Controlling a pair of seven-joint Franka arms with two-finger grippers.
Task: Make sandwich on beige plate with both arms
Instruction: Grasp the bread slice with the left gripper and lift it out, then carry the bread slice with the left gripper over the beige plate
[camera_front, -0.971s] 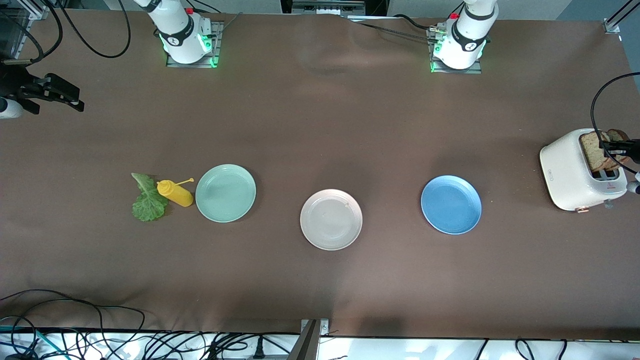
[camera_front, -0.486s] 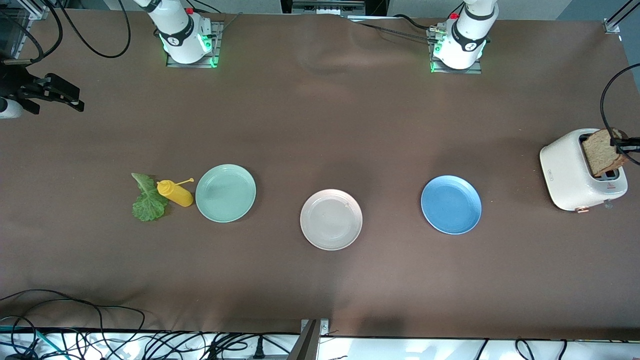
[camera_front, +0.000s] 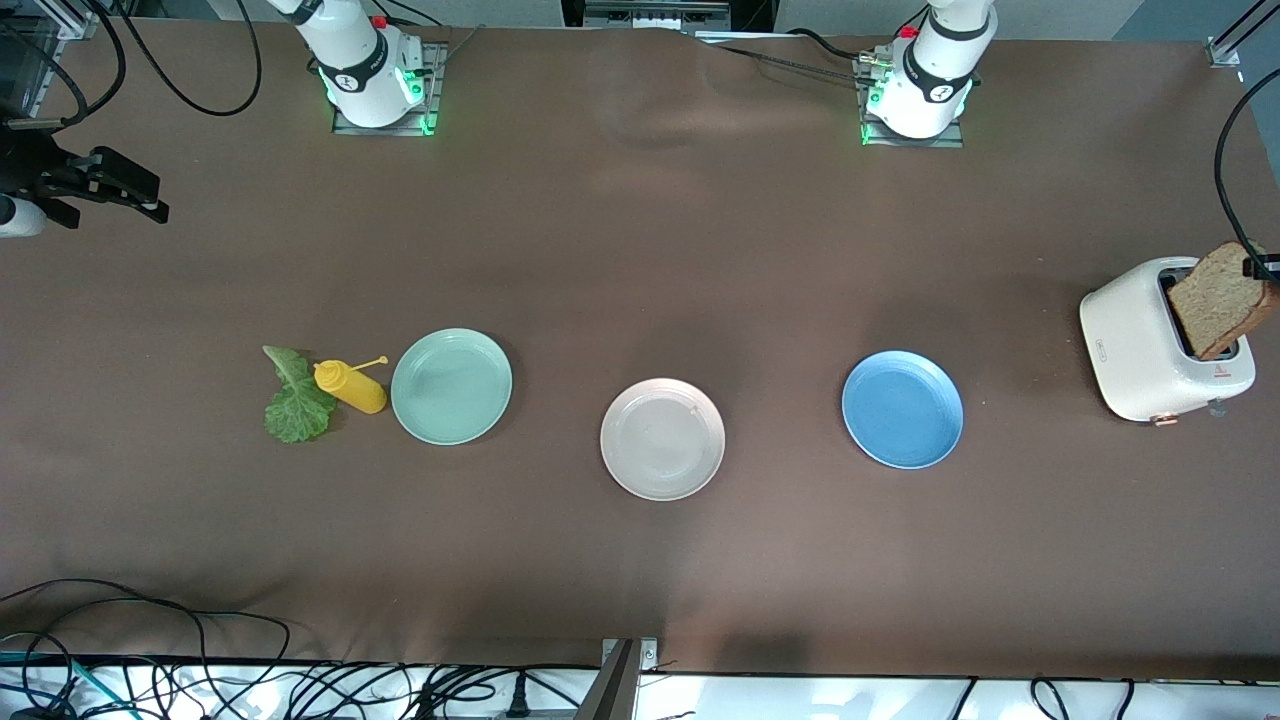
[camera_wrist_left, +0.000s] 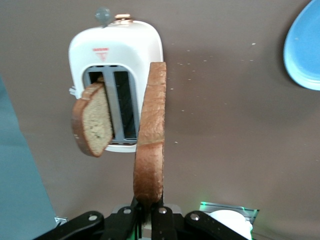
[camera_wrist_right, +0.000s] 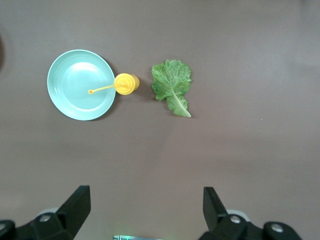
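Note:
My left gripper is shut on the crust edge of a brown bread slice and holds it over the white toaster. In the front view the slice hangs just above the toaster, at the left arm's end of the table. A second slice leans in one toaster slot. The beige plate lies bare at the table's middle. The green lettuce leaf lies flat toward the right arm's end; it also shows in the right wrist view. My right gripper is open and empty, waiting high above the table.
A yellow squeeze bottle lies between the lettuce and a mint-green plate. A blue plate sits between the beige plate and the toaster. Cables hang along the table edge nearest the front camera.
My left gripper has lifted the bread slice up out of the toaster slot. The second slice stays in the toaster. The right arm has not moved.

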